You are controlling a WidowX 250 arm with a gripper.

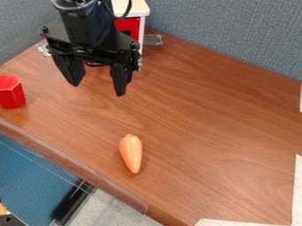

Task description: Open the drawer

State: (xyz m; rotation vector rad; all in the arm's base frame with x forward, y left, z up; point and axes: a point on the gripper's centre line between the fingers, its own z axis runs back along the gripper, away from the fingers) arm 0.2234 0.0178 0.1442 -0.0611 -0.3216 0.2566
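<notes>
Well, look to the upper left of the frame for the black gripper (98, 88), hanging over the wooden table (200, 114), fingers spread wide apart and pointing down. Behind, up by the top edge and left of centre, find the white cabinet (140, 9) with the red drawer (129, 27), partly hidden by gripper and arm; hard to tell from here whether pulled out or pushed in. Just beside the cabinet, to the right, see a bit of silvery tape (153, 39). At the left edge, notice a red block (10, 92), well apart from the gripper. Below the middle, a touch left, spot an orange carrot (131, 153), lying with thin end toward the bottom of the frame. Along the top, grey partitions (230, 37).
</notes>
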